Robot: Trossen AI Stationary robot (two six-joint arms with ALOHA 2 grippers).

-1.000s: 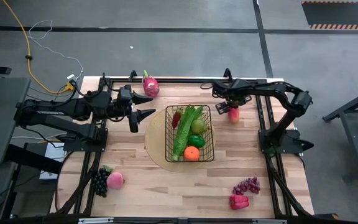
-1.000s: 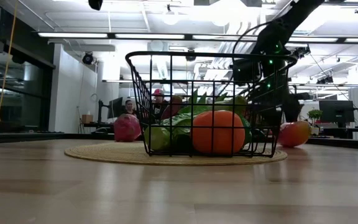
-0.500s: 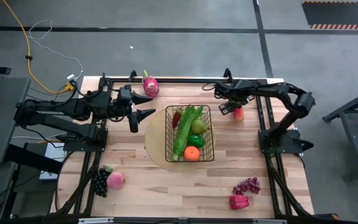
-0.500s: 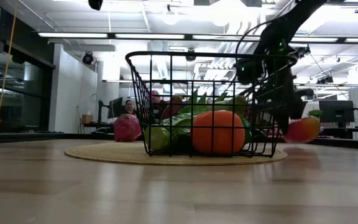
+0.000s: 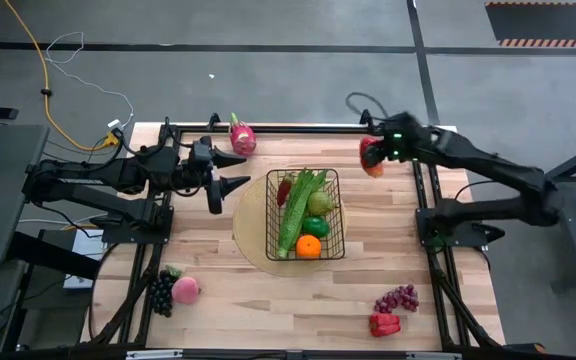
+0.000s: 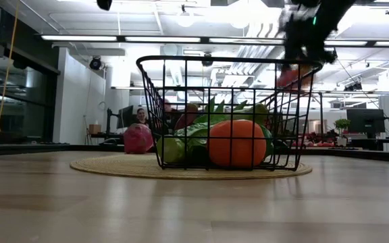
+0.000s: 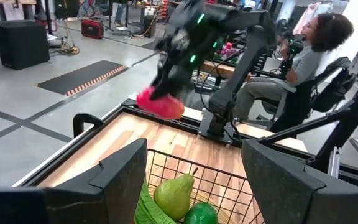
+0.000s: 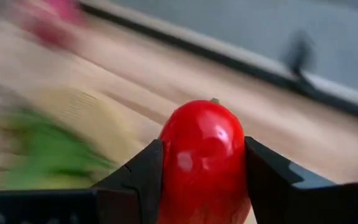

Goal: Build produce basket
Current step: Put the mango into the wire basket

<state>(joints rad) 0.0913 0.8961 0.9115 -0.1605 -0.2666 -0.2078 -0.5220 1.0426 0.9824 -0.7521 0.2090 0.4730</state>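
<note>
Partly filled basket (image 5: 307, 215) on the mat, with right gripper (image 5: 372, 157) pinching a mango (image 8: 202, 160) up above the table beside it, left gripper (image 5: 230, 171) spread wide, dragon fruit (image 5: 241, 137), peach (image 5: 185, 290), grapes (image 5: 397, 298) left outside.

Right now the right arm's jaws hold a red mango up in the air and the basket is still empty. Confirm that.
Not quite. The right gripper does hold the red mango aloft, but the basket is not empty: the high view shows an orange, a pear and green lettuce inside.
</note>
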